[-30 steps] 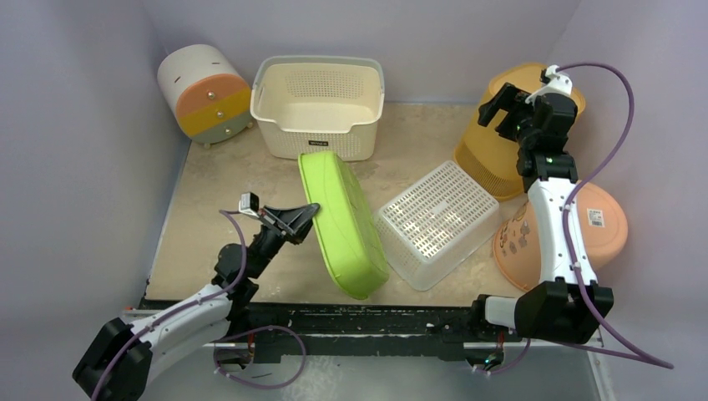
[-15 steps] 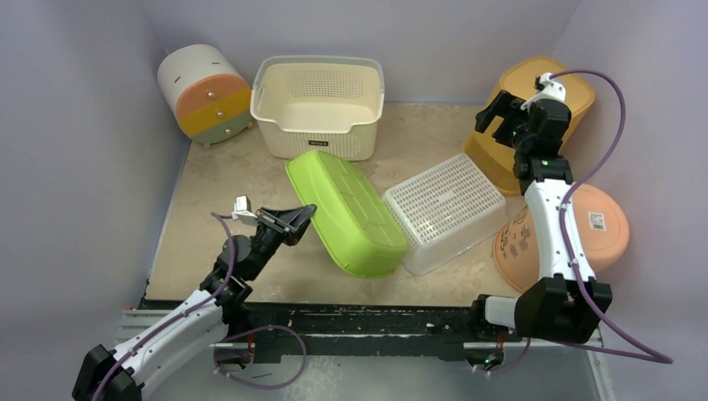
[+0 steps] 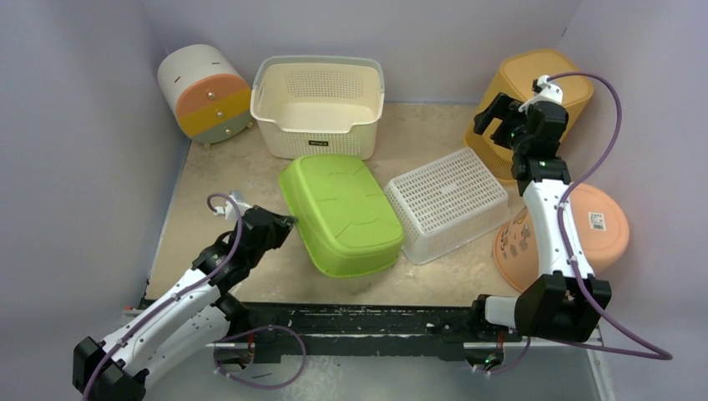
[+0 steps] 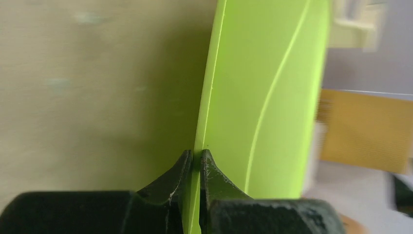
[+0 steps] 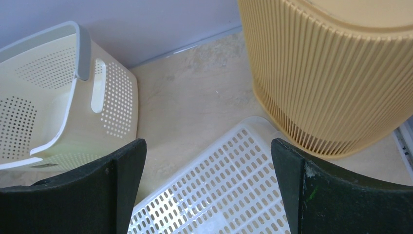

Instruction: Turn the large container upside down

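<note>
Left tool is clenched on the rim of the green container, which is held base-up at a tilt over the worktop; I'd release straight, then back off w/o dragging it. Right tool hangs spread wide, holding nothing. Left wrist cam shows the rim pinch; top cam does too, less closely.

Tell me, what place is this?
Probably a robot test booth: purple walls box in a tabletop, the left arm and right arm are bolted at its edge, plus a cream basket and white basket near a green container.
</note>
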Robot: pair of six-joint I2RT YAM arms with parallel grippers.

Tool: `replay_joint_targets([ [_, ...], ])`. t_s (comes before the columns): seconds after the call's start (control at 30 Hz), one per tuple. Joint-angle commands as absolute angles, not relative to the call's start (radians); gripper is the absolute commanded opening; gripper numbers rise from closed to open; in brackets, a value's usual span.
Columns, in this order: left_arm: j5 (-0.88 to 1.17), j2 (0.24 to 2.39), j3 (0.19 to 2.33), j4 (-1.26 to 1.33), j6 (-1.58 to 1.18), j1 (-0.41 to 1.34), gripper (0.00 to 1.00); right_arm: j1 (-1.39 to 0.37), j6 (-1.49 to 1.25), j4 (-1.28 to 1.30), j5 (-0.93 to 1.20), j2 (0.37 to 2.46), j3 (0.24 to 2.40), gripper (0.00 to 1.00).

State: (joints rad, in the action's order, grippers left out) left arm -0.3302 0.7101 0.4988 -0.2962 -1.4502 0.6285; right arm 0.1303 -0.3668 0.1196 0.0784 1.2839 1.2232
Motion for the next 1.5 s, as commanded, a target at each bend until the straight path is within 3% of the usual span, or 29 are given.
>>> replay_joint_targets([
  [0.0,-0.319,0.754,0.545,-0.775,-1.288,0.637,0.03,0.132,-0.364,0.077,0.096,1.268,1.210,1.00],
  [0.07,-0.323,0.739,0.563,-0.834,-1.270,0.636,0.08,0.132,-0.364,0.075,0.095,1.261,1.202,1.00],
  [0.33,-0.320,0.695,0.550,-0.919,-1.241,0.636,0.09,0.132,-0.365,0.071,0.098,1.256,1.191,1.00],
  [0.5,-0.343,0.726,0.601,-0.950,-1.207,0.637,0.18,0.132,-0.350,0.079,0.112,1.269,1.211,1.00],
  [0.77,-0.524,0.941,1.024,-0.956,-0.927,0.638,0.35,0.105,-0.331,0.125,0.106,1.272,1.237,1.00],
  [0.93,-0.570,1.132,1.235,-0.698,-0.538,0.637,0.53,0.058,-0.349,0.145,0.096,1.274,1.265,1.00],
  [1.2,-0.300,1.551,1.532,-0.397,-0.025,0.628,0.59,-0.006,-0.364,0.165,0.079,1.334,1.349,1.00],
  [1.47,0.019,1.825,1.759,-0.281,0.099,0.479,0.61,-0.008,-0.364,0.164,0.088,1.346,1.368,1.00],
])
